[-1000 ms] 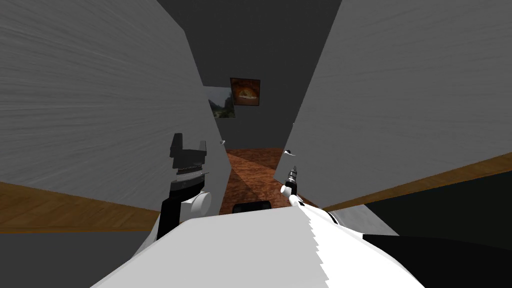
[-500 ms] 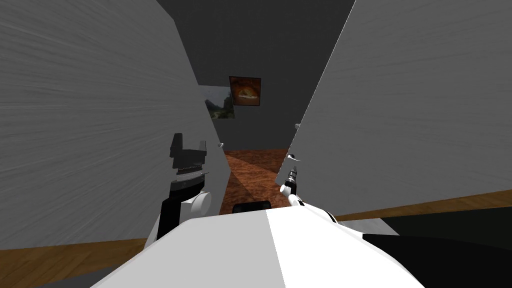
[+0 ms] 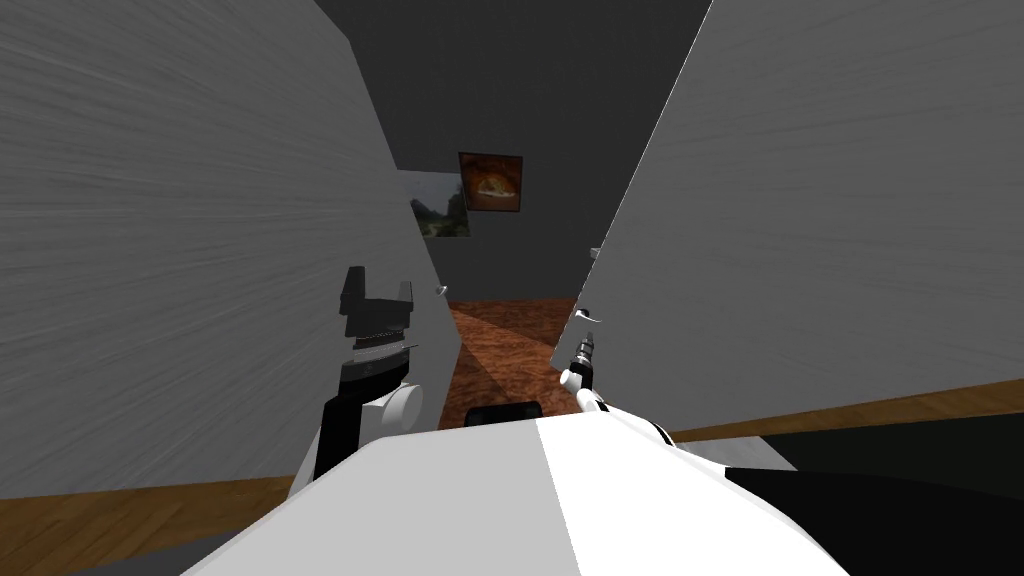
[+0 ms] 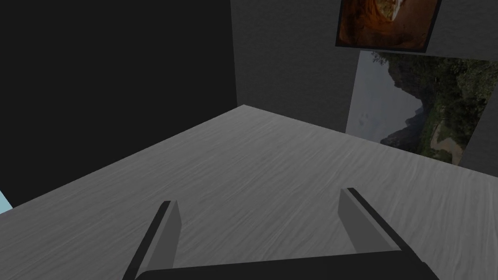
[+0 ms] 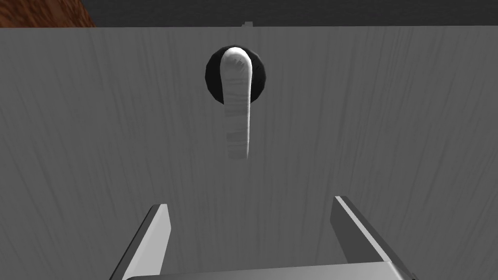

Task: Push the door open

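Door point(image 5: 389, 121) and its lever handle point(image 5: 237, 104) just beyond the wide-open right gripper point(image 5: 250, 204)

Left pincer point(image 4: 257, 198) held up, spread; right pincer point(image 5: 250, 202), apparently farther forward, likewise spread.

Passage at 12 o'clock between grey panel point(image 3: 200, 250) at 10 and grey door point(image 3: 820, 220) at 2, over brown floor point(image 3: 505, 345) to dark back wall point(image 3: 520, 90). Door's lever handle point(image 5: 238, 107) juts at 1, ahead of right gripper point(image 5: 250, 203).
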`<state>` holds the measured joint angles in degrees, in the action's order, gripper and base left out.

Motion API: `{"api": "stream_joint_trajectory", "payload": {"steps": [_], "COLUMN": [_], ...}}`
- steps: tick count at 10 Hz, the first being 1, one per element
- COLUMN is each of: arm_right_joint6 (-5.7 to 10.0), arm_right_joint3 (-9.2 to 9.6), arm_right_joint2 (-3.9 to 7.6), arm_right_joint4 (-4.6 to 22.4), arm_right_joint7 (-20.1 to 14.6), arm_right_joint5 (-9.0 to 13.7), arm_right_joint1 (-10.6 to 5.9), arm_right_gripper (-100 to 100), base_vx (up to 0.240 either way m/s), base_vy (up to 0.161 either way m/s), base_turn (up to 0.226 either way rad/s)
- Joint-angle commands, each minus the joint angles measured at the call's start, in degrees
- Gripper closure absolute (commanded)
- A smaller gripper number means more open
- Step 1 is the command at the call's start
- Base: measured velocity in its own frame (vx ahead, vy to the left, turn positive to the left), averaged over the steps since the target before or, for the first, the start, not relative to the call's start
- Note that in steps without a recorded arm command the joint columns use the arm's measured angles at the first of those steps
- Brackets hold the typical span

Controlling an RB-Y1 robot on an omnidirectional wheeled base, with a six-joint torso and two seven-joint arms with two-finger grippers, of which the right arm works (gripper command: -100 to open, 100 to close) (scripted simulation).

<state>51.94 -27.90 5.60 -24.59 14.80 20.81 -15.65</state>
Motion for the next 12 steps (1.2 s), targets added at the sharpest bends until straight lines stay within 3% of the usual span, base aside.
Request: {"api": "stream_joint_trajectory", "payload": {"steps": [1,12], "arm_right_joint6": [-0.01,-0.07], "arm_right_joint3": [-0.20,-2.23], "arm_right_joint2": [0.02,0.18], "arm_right_joint4": [0.0,-0.2], "arm_right_joint7": [0.0,-0.1], "arm_right_joint5": [0.0,0.3], "arm_right_joint1": [0.07,0.79], "arm_right_gripper": [-100,-100], "base_vx": [-0.105,-0.211], "base_vy": [-0.026,-0.038], "base_turn": [0.043,0.050]}}
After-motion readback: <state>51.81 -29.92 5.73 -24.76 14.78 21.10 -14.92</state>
